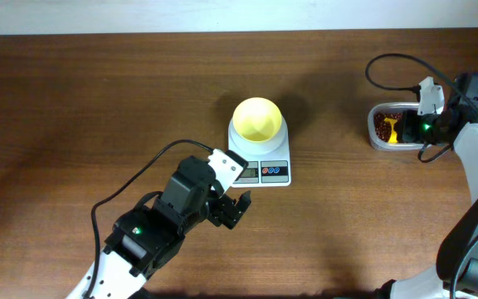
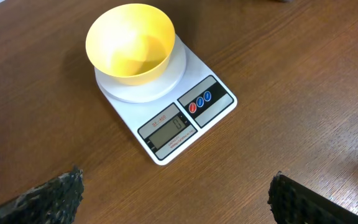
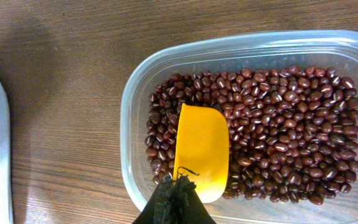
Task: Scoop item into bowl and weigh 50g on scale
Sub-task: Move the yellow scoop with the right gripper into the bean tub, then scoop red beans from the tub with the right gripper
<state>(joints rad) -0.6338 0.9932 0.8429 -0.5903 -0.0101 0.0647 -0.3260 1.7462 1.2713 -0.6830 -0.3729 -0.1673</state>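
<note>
The bowl (image 1: 257,119) sits empty on the scale (image 1: 265,173). Near the scale's display end, the left gripper (image 1: 232,209) hovers, fingers wide apart. Well right of the scale, the right gripper (image 3: 178,199) pinches the scoop (image 3: 201,146), seemingly by its handle, over beans (image 3: 278,124) in a tub (image 3: 129,112).

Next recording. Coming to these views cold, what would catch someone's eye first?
The empty pale-yellow bowl sitting on the white digital scale at mid-table stands out first. At the table's right edge, a clear container of dark red-brown beans has a bright-yellow scoop lying in it, its handle pinched by the right gripper. The left gripper hangs open just in front of the scale.
</note>
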